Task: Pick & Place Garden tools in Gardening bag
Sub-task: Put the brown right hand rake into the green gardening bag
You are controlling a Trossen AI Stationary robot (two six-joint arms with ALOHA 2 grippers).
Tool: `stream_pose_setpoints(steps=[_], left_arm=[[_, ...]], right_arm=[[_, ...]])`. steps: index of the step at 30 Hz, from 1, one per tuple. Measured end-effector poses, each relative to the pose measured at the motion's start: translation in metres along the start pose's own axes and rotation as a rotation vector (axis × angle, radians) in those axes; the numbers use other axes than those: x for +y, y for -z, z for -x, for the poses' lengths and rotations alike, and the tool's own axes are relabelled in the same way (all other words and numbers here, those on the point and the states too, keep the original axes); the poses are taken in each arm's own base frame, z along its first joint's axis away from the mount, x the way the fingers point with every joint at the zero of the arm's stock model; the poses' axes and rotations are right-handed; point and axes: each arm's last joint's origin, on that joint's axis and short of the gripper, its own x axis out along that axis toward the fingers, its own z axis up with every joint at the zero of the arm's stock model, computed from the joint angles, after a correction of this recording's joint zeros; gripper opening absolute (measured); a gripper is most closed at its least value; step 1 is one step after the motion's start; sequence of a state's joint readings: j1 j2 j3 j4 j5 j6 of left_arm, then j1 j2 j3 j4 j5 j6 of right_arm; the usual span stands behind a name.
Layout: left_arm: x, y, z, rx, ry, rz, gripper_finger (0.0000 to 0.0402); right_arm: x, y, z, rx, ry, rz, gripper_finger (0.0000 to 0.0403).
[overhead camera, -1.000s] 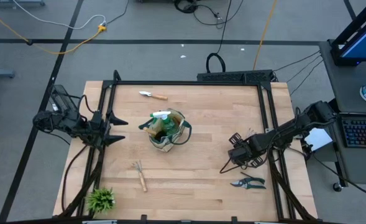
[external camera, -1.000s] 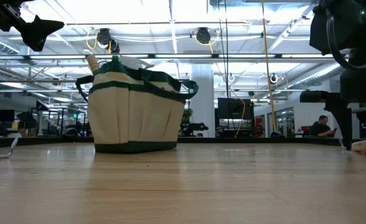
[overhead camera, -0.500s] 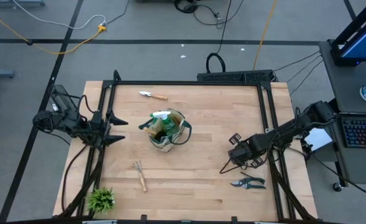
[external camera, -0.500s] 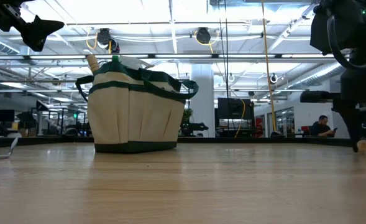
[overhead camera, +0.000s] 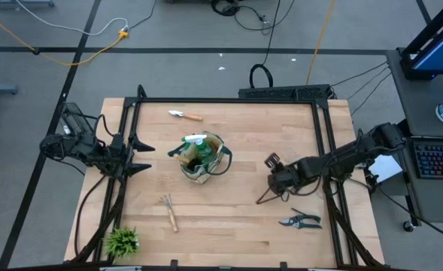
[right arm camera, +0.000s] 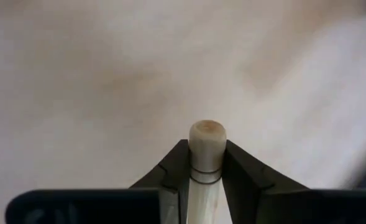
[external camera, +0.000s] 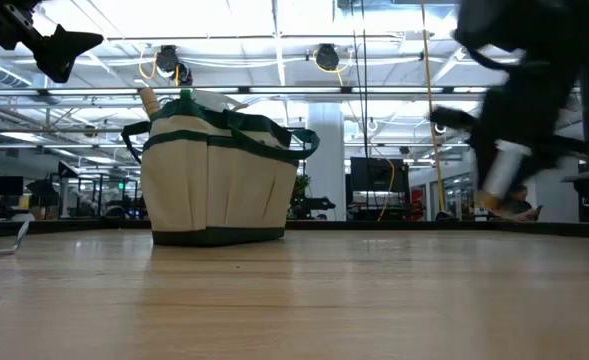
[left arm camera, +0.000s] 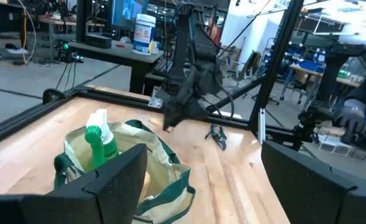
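The beige gardening bag [overhead camera: 202, 158] with green trim stands mid-table; a green spray bottle [left arm camera: 99, 140] sticks out of its mouth. My right gripper [overhead camera: 275, 184] is right of the bag, shut on a wooden-handled tool [right arm camera: 206, 163]. My left gripper [overhead camera: 137, 156] is open and empty at the table's left edge. A trowel [overhead camera: 185, 115] lies flat at the far side, a pronged rake [overhead camera: 168, 211] near front left, and dark pruning shears [overhead camera: 300, 221] near front right. My right gripper pinches the tool's wooden handle between its two fingers [right arm camera: 170, 171], close to the handle's rounded free end [right arm camera: 207, 134], which sticks out just past the fingertips. The handle runs along the fingers. The tool is lifted clear of the table, its pale handle [external camera: 501, 175] pointing down.
A small leafy plant [overhead camera: 122, 241] stands at the near left corner. A black frame rail [overhead camera: 229, 100] runs round the table. Bare wood lies between the bag and my right gripper.
My right gripper has risen and gone toward the table's left, toward the bag, carrying the wooden-handled tool. The handle's end, which was at table level, now hangs clear above it.
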State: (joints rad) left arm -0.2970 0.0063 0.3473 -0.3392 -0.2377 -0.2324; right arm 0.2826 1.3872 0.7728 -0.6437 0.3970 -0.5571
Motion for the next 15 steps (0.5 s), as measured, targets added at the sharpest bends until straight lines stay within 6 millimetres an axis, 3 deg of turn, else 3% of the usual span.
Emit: stream_pose_setpoints(steps=[9, 15], left_arm=[[0.0, 0.0, 0.0, 0.0, 0.001, 0.058, 0.0324], [0.0, 0.0, 0.0, 0.0, 0.001, 0.057, 0.0324]], right_arm=[[-0.068, -0.011, 0.02, -0.096, 0.269, -0.146, 0.0066], [-0.119, -0.018, 0.046, -0.295, 0.437, -0.453, 0.0063]])
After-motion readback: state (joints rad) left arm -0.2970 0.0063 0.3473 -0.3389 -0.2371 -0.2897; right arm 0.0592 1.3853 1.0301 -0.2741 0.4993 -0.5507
